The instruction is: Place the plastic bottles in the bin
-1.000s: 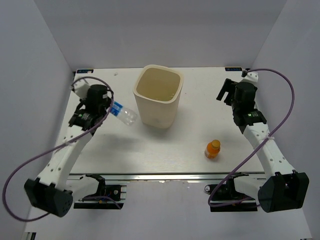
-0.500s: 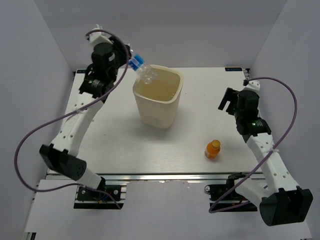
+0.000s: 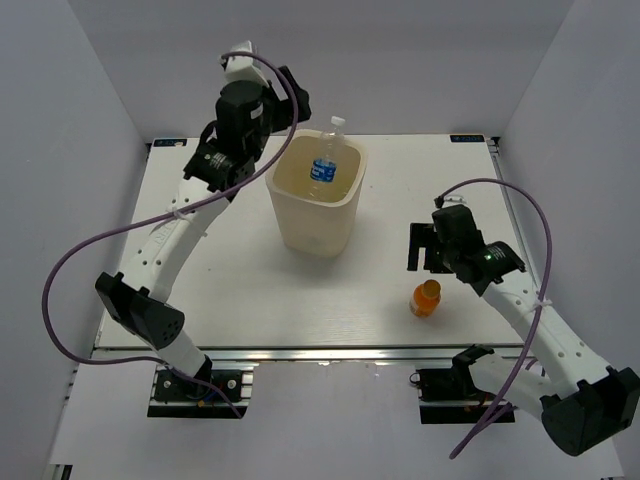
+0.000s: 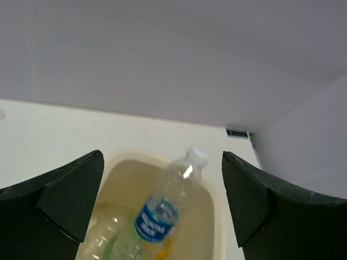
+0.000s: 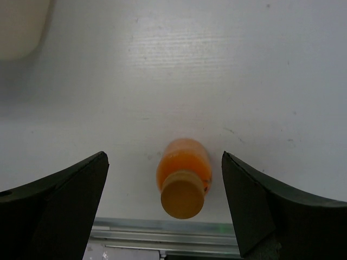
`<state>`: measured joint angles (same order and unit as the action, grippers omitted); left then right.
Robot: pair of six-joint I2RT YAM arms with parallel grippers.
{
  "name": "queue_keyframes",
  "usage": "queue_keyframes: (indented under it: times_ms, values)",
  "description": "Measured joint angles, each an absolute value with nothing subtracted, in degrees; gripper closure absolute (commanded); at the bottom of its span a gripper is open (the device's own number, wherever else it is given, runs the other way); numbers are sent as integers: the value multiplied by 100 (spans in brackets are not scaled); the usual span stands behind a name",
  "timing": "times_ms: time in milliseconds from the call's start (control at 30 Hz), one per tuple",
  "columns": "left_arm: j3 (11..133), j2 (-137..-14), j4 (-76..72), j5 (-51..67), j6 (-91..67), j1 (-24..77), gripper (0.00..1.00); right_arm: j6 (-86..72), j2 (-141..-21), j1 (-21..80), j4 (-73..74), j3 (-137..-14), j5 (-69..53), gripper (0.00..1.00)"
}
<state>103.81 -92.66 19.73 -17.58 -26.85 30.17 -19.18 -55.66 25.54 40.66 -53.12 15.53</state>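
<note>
Right wrist: spread right hand [image 5: 164,189] over orange bottle [image 5: 183,176] at the table [image 5: 271,81] edge; left hand [image 4: 162,197] spread above bin [image 3: 312,228].

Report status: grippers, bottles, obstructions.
Left gripper open above bin, blue-label bottle inside, cap above rim. Right gripper open by orange bottle, upright on table, not gripped. Nothing seen between it and bin.

Left claw [image 4: 161,168] agape; right claw [image 5: 164,165] agape
</note>
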Motion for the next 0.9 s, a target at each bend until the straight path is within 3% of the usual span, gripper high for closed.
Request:
queue_keyframes:
  times_ms: [133,233,333,467,567,667,700,767,800,900]
  values:
    - [11126,-9266,2106,-2344,-2370,3013,2,-2228,-5815,2707,4624,-5312,1640,11]
    - [10993,-9015,2088,-2871,-2176,2943,2,-2451,-5881,2742,4751,-5194,1678,11]
    - [9758,-8311,1931,-3074,-2246,2536,2,-2648,-6117,2759,4827,-4963,1693,11]
    - [8117,-7660,1791,-3015,-2753,1291,2,-2867,-6617,2786,4757,-4646,1627,11]
    - [6991,-7343,1728,-3105,-3061,746,2,-2987,-6718,2790,4635,-4351,1586,17]
    - [6202,-7164,1750,-3026,-3245,711,2,-3052,-6718,2790,4434,-4215,1522,29]
    - [6066,-7142,1761,-2995,-3288,716,2,-3070,-6718,2790,4368,-4209,1507,41]
    - [5957,-7113,1767,-2967,-3354,722,2,-3118,-6713,2790,4248,-4211,1494,42]
    - [5946,-7087,1776,-2974,-3391,718,2,-3118,-6713,2790,4239,-4217,1494,73]
    - [5929,-6925,1750,-2987,-3428,690,2,-3100,-6707,2790,4397,-4386,1481,80]
